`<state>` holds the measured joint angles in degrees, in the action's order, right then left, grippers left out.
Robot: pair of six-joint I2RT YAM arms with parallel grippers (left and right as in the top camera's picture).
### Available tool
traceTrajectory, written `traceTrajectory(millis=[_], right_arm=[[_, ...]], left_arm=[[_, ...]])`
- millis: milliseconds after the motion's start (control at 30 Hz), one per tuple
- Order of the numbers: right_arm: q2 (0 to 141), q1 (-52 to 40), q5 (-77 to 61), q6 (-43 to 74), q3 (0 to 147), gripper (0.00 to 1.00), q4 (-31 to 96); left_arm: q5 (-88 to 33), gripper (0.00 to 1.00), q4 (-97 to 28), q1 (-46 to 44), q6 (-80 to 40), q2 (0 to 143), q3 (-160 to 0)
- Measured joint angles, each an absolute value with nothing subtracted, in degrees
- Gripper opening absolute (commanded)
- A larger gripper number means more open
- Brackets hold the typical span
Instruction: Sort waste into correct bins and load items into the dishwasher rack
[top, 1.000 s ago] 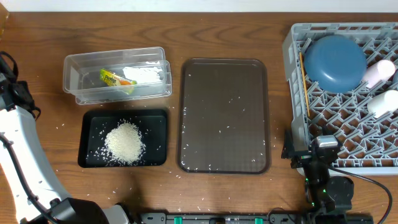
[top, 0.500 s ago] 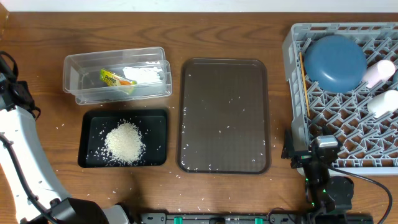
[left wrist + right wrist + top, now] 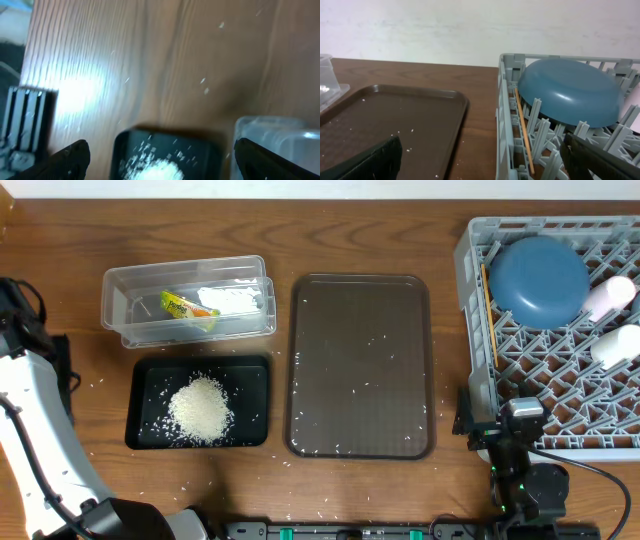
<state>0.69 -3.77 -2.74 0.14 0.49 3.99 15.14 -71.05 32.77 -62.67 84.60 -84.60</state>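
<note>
A brown wooden table (image 3: 380, 220) with a visible grain fills the overhead view, and a pale wall runs behind it in the right wrist view. Bare wood lies open along the far edge, in the lanes between the containers and in a wide strip near the front. Loose white grains are scattered over it.

The clear plastic tub (image 3: 120, 300), rectangular with rounded corners, sits at far left. It holds the yellow-green snack wrapper (image 3: 185, 308) and, beside it, the crumpled white napkin (image 3: 235, 298). Just in front of the tub lies the shallow black tray (image 3: 250, 380), with the pile of rice (image 3: 200, 408) heaped near its middle. The larger brown serving tray (image 3: 360, 360) stands in the centre, its raised rim smooth and its floor dotted with stray grains.

The grey dishwasher rack (image 3: 560, 395), a lattice-floored crate, runs off the right edge. In it, the dark-blue bowl (image 3: 540, 280) leans upside down. The pink cup (image 3: 610, 298) and the white cup (image 3: 618, 345) lie at the right edge, and the thin wooden chopsticks (image 3: 489, 315) rest along the rack's left wall.

The left gripper (image 3: 161, 150) hangs above the wood beside the black tray, its jaws spread wide and holding nothing. The right gripper (image 3: 480, 150) sits low between the serving tray and the rack, its jaws also fully apart and empty.
</note>
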Motion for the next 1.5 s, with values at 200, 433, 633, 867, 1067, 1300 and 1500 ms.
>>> traceTrajectory(millis=[200, 433, 633, 867, 1067, 1300, 1500], right_arm=[[0.69, -3.77, -2.70, 0.14, 0.49, 0.99, 3.95], [0.69, -3.77, -2.55, 0.14, 0.49, 0.99, 3.99], [0.69, -3.79, -2.52, 0.14, 0.49, 0.99, 3.95], [0.69, -3.79, -2.55, 0.12, 0.47, 0.99, 3.99], [0.69, -3.79, -2.52, 0.14, 0.47, 0.99, 3.99], [0.69, -3.77, -2.55, 0.14, 0.47, 0.99, 3.99], [0.69, -3.77, -2.55, 0.14, 0.47, 0.99, 3.99]], left_arm=[[13.13, 0.95, -63.66, 28.40, -63.09, 78.59, -73.97], [12.51, 0.95, -42.70, 16.45, -63.40, 65.30, -50.72], [12.19, 0.95, -43.68, 11.35, -63.42, 52.31, -34.06], [10.11, 0.95, -41.12, 10.39, -63.13, 36.69, -20.95], [6.44, 0.95, -21.37, 10.37, -50.28, 26.28, -13.61], [-1.91, 0.95, 2.46, 10.35, -31.40, 20.86, -3.42], [-4.45, 0.95, 4.54, 6.98, -22.15, 16.36, -0.36]])
